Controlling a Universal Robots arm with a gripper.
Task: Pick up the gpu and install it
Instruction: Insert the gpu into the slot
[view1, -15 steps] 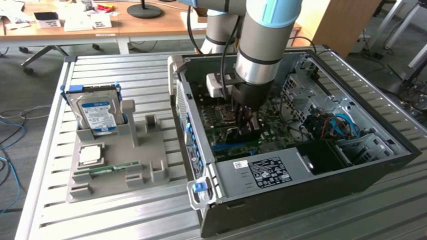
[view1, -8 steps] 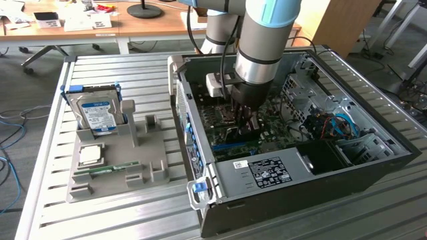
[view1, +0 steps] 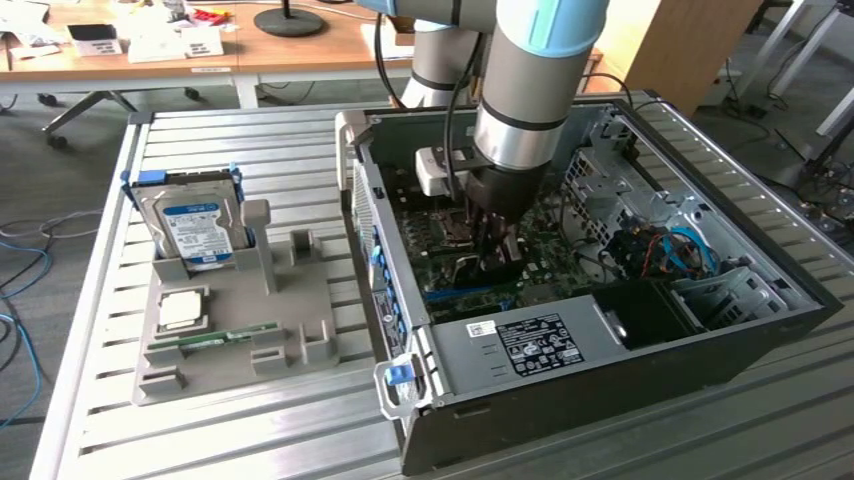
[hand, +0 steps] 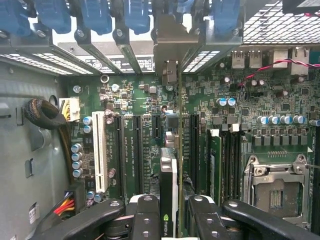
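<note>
The gpu (hand: 169, 175) stands edge-on in our tool (hand: 169, 220), pinched between its fingers and held over the motherboard (hand: 135, 150) deep inside the open computer case (view1: 561, 350), its metal bracket (hand: 172, 45) facing the rear slot openings for seating.

The open black metal computer case (view1: 641, 370) lies on its side on the slatted metal table (view1: 94, 330), and everything is placed from it. To the case's exterior-view left stands the grey plastic parts holder (view1: 220, 330), with the silver hard drive with blue label (view1: 194, 225) upright in its far end and the narrow green RAM stick (view1: 227, 338) flat at its near end. Inside the case lies the green motherboard (hand: 135, 100). The thin dark gpu card (hand: 170, 165) stands edge-on above the motherboard's slots, between the black gripper (hand: 172, 215) fingers (hand: 145, 215). Behind the case stands a wooden desk (view1: 307, 50).
</note>
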